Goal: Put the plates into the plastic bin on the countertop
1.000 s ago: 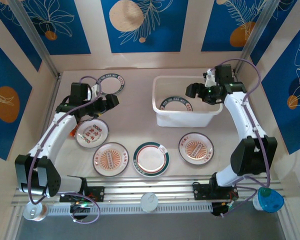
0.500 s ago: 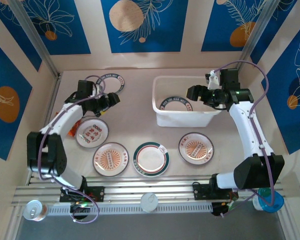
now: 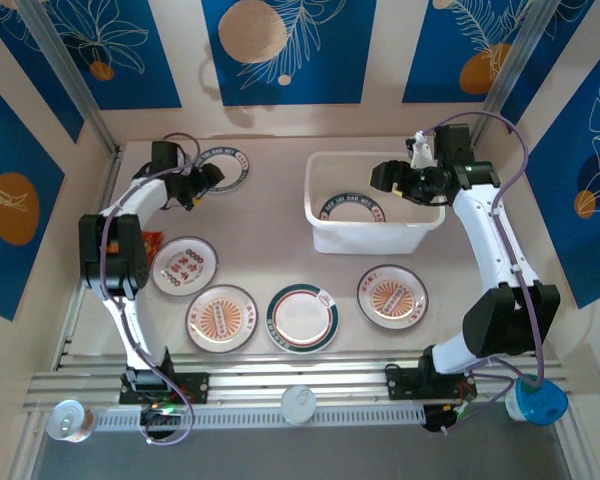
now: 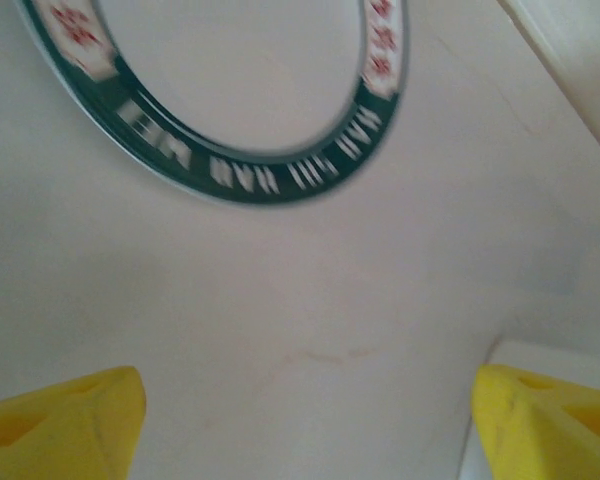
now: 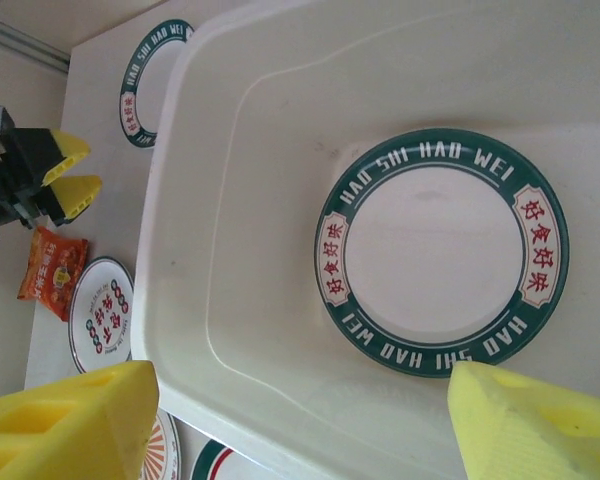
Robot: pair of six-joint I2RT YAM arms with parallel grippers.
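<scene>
White translucent bin (image 3: 320, 228), far right on the table (image 3: 270, 200), holds one green-rimmed white plate (image 5: 442, 250), lying flat. Five other plates (image 3: 221, 318) lie on the table. Left claw (image 4: 305, 395) and right claw (image 5: 302, 390) gape wide, empty.

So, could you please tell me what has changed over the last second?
The left gripper swung from near the red-printed plate toward the far green-rimmed plate and now hovers open beside it. The right gripper shifted slightly over the plastic bin, open and empty. Nothing was grasped or released. The plate in the bin and the four front plates stayed put.
</scene>
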